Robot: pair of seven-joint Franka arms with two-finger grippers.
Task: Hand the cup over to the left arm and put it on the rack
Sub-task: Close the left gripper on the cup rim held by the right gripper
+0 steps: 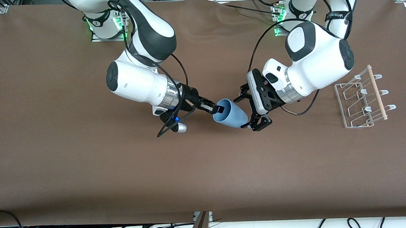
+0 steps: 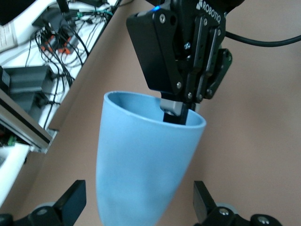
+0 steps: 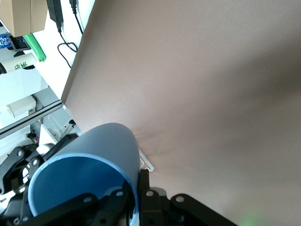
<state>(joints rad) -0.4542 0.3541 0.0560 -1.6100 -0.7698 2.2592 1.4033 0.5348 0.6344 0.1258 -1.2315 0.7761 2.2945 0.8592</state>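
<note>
The light-blue cup (image 1: pixel 231 115) lies tilted in the air over the middle of the table. My right gripper (image 1: pixel 217 109) is shut on its rim, one finger inside and one outside; this grip shows in the right wrist view (image 3: pixel 141 190) with the cup (image 3: pixel 101 150). My left gripper (image 1: pixel 248 112) is open, its two fingers standing on either side of the cup's rounded base without touching it. The left wrist view shows the cup (image 2: pixel 141 160) between the open left gripper (image 2: pixel 138 206), and the right gripper (image 2: pixel 181 113) on the rim. The white wire rack (image 1: pixel 362 100) stands at the left arm's end.
The brown table (image 1: pixel 87 161) spreads around both arms. A black cable loop (image 1: pixel 170 124) hangs under the right wrist. Cables and boxes lie off the table's edge (image 2: pixel 42 61).
</note>
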